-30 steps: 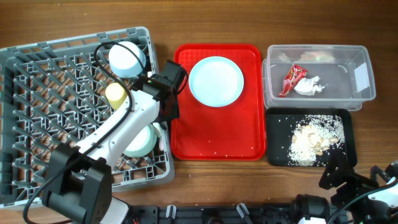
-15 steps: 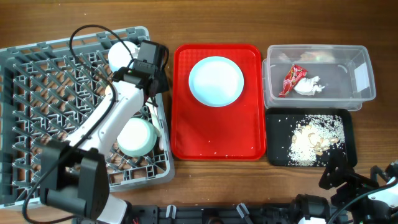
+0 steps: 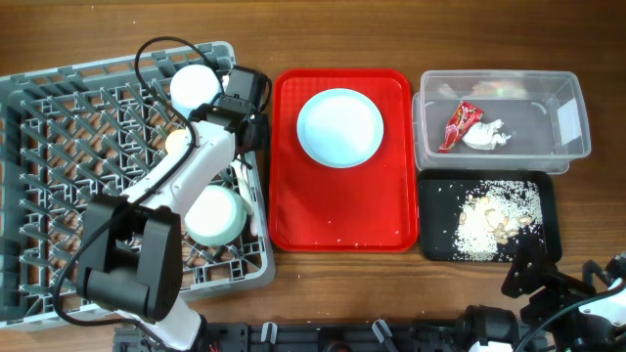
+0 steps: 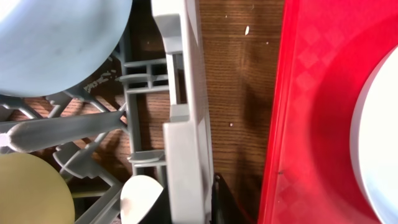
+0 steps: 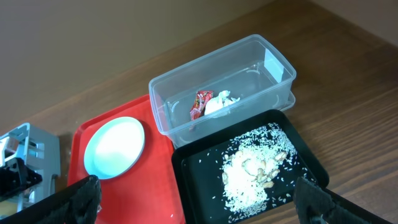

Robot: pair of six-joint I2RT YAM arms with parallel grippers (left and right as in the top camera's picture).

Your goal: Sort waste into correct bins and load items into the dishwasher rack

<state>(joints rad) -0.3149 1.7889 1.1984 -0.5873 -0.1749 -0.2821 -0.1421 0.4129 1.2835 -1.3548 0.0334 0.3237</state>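
Observation:
My left gripper [image 3: 252,132] hangs over the right wall of the grey dishwasher rack [image 3: 29,83]. Only dark finger stubs [image 4: 227,202] show on either side of that wall [image 4: 186,93], and their gap is nearly shut. A white spoon [image 4: 140,199] lies just inside the wall, with cutlery [image 3: 238,184] along the rack's edge. In the rack sit a white bowl [image 3: 199,88], a yellow-green cup [image 3: 179,145] and a pale blue bowl [image 3: 213,215]. The light blue plate [image 3: 339,127] rests on the red tray [image 3: 342,220]. My right gripper [image 5: 199,205] is open and empty near the table's front right.
The clear tub [image 3: 572,127] holds the red wrapper [image 3: 460,124] and the white tissue [image 3: 486,135]. Below it the black tray [image 3: 435,215] carries the rice scraps [image 3: 494,217]. A strip of bare wood separates the rack from the red tray.
The left gripper has swung from the gap beside the red tray forward onto the rack's right wall. The right arm has not moved.

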